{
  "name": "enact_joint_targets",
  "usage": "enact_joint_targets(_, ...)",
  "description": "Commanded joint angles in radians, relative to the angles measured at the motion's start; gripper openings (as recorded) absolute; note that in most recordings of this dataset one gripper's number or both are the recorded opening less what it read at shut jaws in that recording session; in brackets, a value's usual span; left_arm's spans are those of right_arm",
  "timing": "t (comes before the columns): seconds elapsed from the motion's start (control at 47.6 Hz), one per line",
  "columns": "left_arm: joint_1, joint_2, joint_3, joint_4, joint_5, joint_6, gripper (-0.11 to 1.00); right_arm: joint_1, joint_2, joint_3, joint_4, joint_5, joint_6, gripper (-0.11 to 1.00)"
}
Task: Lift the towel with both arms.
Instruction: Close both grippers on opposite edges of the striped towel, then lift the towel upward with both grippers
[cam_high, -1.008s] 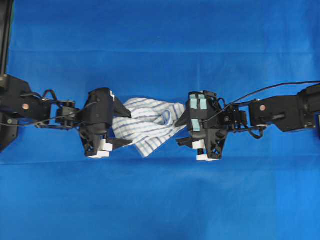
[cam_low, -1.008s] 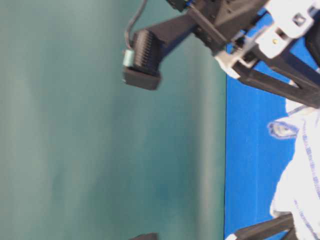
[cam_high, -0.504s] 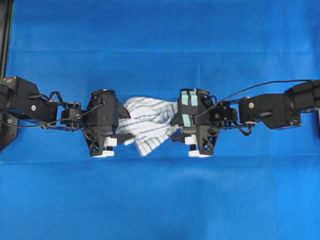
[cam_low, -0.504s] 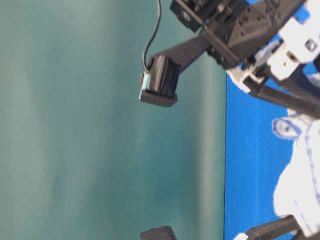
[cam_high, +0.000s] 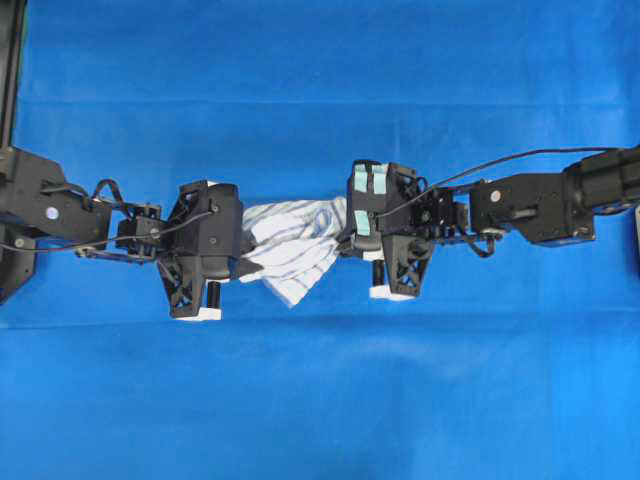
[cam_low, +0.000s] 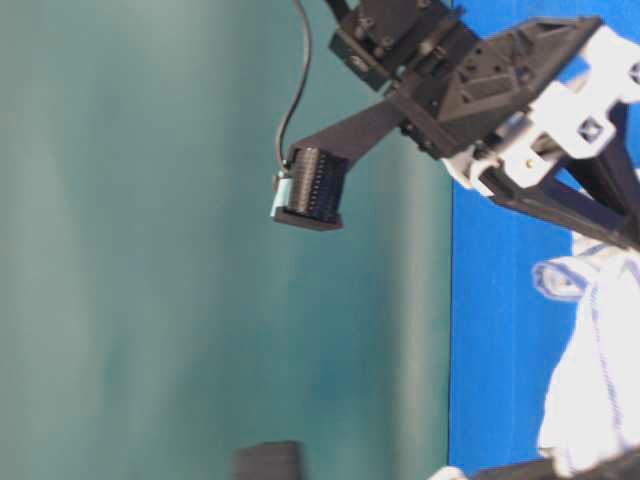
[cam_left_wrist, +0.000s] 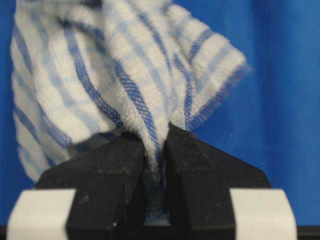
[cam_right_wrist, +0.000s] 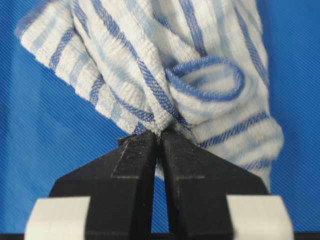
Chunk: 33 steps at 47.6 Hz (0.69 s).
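The towel (cam_high: 295, 245), white with blue and grey check stripes, lies bunched on the blue table covering between the two arms. My left gripper (cam_high: 244, 262) is shut on the towel's left edge; in the left wrist view a fold of the towel (cam_left_wrist: 120, 75) is pinched between the black fingers of the left gripper (cam_left_wrist: 156, 142). My right gripper (cam_high: 345, 243) is shut on the towel's right edge; in the right wrist view the right gripper (cam_right_wrist: 160, 137) pinches the towel (cam_right_wrist: 150, 65) at its tips, just below the towel's blue hanging loop (cam_right_wrist: 205, 82). The table-level view shows the towel (cam_low: 600, 370) lying in folds.
The blue table covering (cam_high: 320, 400) spreads all round the towel. A black post (cam_high: 12, 70) stands at the far left edge. A cable (cam_high: 500, 165) runs along the right arm. A teal wall (cam_low: 200, 250) fills most of the table-level view.
Both grippers went from open to shut on the towel's edges. The right arm slid left toward the towel, and the cloth is drawn narrower between the two grippers.
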Motion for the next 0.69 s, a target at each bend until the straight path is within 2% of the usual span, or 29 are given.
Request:
enact_joint_targets(0.0, 0.0, -0.091, -0.038, -0.002, 0.069, 0.0, 0.05, -0.009, -0.078, -0.011, -0.002, 0.034, -0.002, 0.06)
enact_joint_targets(0.21, 0.025, -0.267, -0.097, 0.0, 0.245, 0.0, 0.05, -0.009, -0.249, -0.021, -0.006, 0.156, -0.003, 0.06)
enact_joint_targets(0.483, 0.091, -0.428, -0.158, 0.0, 0.365, 0.008, 0.05, -0.029, -0.457, -0.035, -0.026, 0.256, -0.002, 0.06)
enact_joint_targets(0.672, 0.146, -0.499, -0.232, 0.003, 0.44, 0.011, 0.05, -0.06, -0.569, -0.092, -0.032, 0.354, -0.003, 0.06)
